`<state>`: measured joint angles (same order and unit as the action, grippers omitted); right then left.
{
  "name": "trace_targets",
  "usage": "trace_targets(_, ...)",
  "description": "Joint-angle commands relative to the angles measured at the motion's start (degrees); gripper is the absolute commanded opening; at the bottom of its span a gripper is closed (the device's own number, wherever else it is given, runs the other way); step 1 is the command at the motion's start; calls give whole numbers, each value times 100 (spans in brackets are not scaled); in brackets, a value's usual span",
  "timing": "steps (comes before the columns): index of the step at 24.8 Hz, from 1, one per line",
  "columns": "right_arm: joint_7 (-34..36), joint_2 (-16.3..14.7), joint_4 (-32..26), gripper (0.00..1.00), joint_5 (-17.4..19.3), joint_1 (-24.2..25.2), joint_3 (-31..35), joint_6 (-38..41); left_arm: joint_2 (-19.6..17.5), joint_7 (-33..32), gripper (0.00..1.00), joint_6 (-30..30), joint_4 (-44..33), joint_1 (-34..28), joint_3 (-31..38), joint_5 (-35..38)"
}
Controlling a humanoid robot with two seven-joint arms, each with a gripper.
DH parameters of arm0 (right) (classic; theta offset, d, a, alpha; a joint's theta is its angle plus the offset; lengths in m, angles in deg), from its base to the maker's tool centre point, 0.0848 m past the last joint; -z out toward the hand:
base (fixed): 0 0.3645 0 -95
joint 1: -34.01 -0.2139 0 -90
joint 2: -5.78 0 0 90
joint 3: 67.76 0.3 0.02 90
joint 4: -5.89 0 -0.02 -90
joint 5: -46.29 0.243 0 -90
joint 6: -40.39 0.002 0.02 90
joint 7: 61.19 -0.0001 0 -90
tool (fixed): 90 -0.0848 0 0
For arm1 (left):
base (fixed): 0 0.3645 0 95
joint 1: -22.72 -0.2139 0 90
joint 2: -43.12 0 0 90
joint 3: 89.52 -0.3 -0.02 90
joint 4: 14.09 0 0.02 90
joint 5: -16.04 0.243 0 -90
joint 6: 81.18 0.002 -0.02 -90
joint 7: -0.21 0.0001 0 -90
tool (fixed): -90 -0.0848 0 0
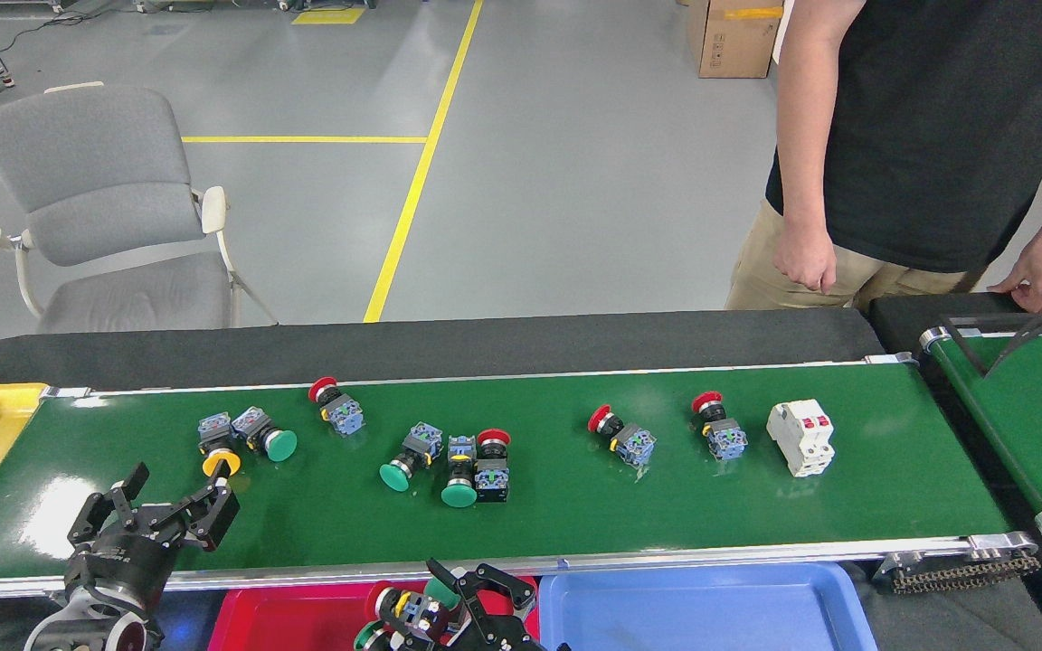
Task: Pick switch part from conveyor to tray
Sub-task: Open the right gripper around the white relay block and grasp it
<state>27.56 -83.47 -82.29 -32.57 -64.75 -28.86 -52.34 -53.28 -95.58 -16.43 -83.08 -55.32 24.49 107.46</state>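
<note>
Red-capped switch part [397, 604] at open right gripper [449, 604] fingers, over red tray [304, 615], just below conveyor [575, 515] rail; left gripper [164, 511] fingers apart, yellow-capped switch [216, 448] just beyond them on belt

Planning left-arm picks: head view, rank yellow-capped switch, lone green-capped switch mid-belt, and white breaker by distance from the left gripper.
1. yellow-capped switch, just beyond the left gripper, belt's left end.
2. green-capped switch, mid-belt, to its right.
3. white breaker, far right end of the conveyor.

Single head view, high and fairly close, forward-down across the conveyor [521, 506], perhaps slightly tilted.
</note>
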Motion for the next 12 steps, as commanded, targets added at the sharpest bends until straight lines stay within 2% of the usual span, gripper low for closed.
trace_targets(1,81,4,-235,99,29,-20,258,-87,-90,17,99,29,52,113,-89,7)
trace_targets(8,635,-31,-410,99,55,956,2746,-95,-318,79,98,636,641,280,-116,7)
trace_targets(10,767,-31,-410,99,64,1316,3203,-95,-397,87,95,952,817,315,-107,7)
trace_targets(12,767,-31,-402,99,64,1448,3616,-95,-485,184,85,1426,1045,342,-116,7)
